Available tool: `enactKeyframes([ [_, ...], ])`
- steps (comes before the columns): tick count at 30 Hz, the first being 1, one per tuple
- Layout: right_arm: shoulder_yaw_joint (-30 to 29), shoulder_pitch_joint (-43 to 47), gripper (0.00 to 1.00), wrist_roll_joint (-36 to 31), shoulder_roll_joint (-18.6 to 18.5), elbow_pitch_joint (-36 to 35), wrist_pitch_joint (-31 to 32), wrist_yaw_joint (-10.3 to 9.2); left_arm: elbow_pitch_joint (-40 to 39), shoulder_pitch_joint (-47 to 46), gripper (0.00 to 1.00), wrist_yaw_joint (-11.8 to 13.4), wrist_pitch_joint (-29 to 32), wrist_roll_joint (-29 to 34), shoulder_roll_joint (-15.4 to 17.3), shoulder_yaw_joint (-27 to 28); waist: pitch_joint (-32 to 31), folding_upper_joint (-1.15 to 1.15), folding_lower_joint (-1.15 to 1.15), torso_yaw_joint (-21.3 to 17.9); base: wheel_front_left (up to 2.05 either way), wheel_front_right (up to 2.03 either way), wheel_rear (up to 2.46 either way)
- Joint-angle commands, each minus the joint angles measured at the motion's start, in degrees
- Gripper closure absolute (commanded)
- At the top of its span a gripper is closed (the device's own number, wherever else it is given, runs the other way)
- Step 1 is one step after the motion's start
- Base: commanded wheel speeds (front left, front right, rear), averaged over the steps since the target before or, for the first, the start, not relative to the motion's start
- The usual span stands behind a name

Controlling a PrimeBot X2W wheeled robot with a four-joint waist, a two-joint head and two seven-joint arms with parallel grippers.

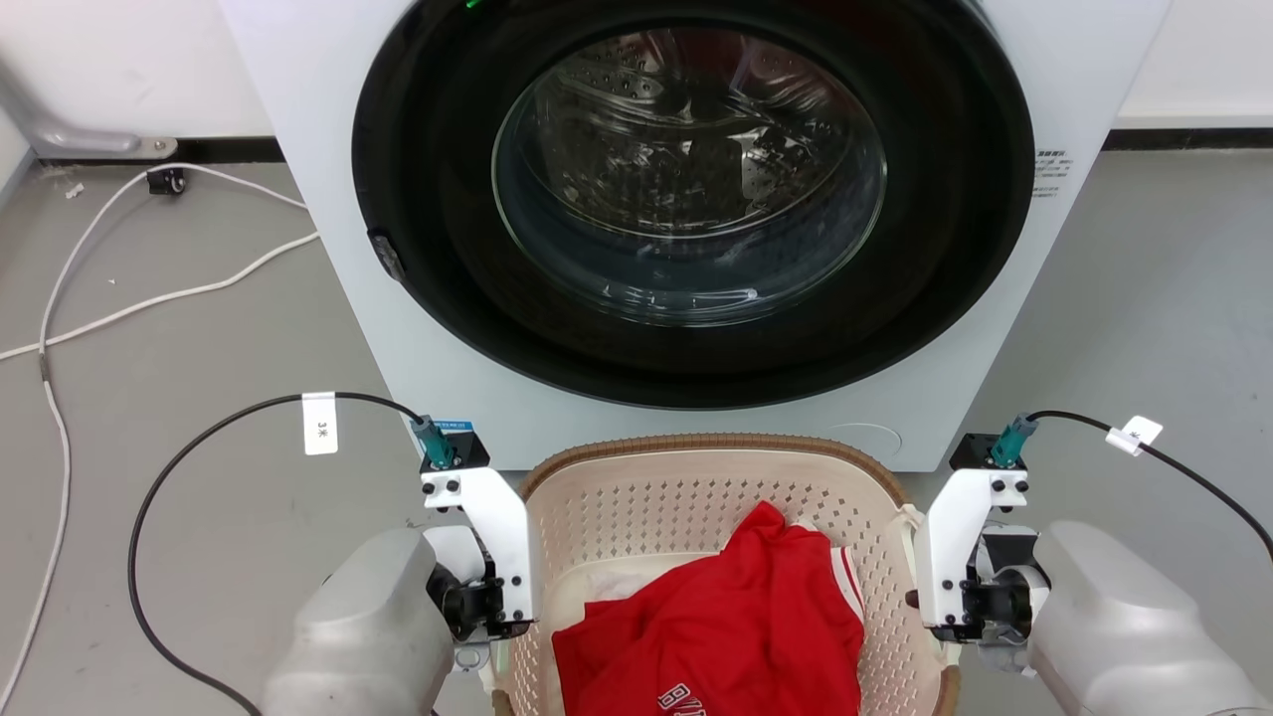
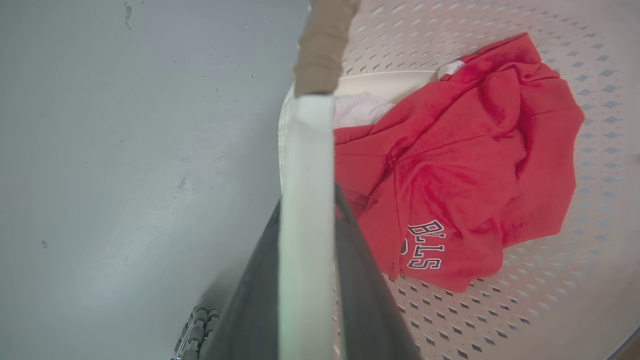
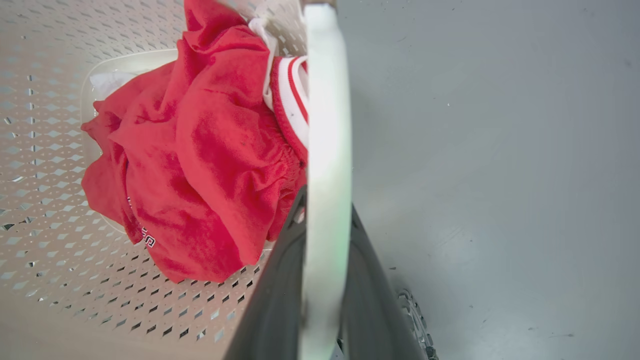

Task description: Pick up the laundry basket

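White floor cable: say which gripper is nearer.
Left. The left gripper grips the laundry basket on the side toward the white cable; the right gripper grips its far side.

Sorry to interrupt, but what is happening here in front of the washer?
The robot grips the cream perforated plastic laundry basket with a brown woven-look rim, which is in front of the white front-loading washing machine, door shut. The left gripper and the right gripper each pinch one white side handle between their dark fingers. A crumpled red garment lies inside. Whether the basket has left the floor, I cannot tell.
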Motion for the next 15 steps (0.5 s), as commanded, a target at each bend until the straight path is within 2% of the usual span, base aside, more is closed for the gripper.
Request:
enactKeyframes([
  [1,0.49,0.66,1.0,0.28,1.2,-0.21,0.08,0.18,-0.66,0.58,1.0,-0.74,-0.2,-0.72,-1.22,-0.25,-0.56,0.0,0.01,-0.02,0.0,0.0,0.0],
  [15,1.54,0.89,1.0,0.76,1.56,-0.1,0.88,0.19,-0.88,0.97,1.0,-0.75,-0.49,-1.95,-0.94,-1.5,-0.81,0.0,0.01,0.04,0.0,0.0,0.0],
])
